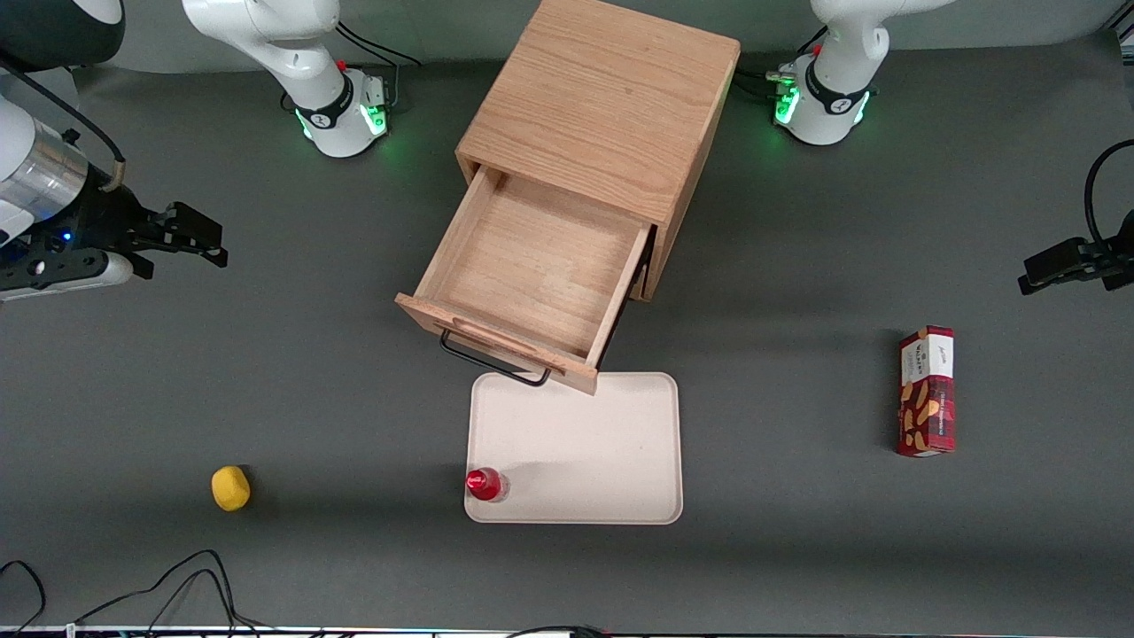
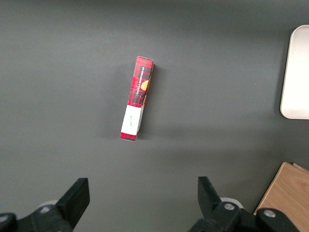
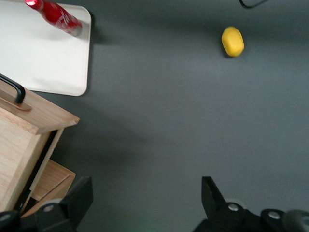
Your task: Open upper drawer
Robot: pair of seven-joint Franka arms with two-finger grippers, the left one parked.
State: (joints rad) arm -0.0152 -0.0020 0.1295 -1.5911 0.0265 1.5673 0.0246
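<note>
The boxy oak cabinet (image 1: pixel 611 115) stands in the middle of the dark grey table (image 1: pixel 797 532), grain running plain across its flat top. Its upper drawer (image 1: pixel 532 266) is pulled well out toward the front camera, a wide shallow tray of pale wood, bare inside, with the thin black bar handle (image 1: pixel 492 361) overhanging the cream plastic tray (image 1: pixel 602 461). By my reckoning the opening is done; nothing more seems called for than keeping the arm clear.

The gripper (image 1: pixel 190 235) hangs above the table toward the working arm's end, well apart from the drawer, its black fingers spread with nothing between them.

A matte rounded tray holds a small red bottle (image 1: pixel 485 484) at its corner. Toward the parked arm's end lies a red tartan carton (image 1: pixel 927 392), flat and oblong. Smallest, a smooth yellow lemon-like lump (image 1: pixel 230 488) sits near the front edge.
</note>
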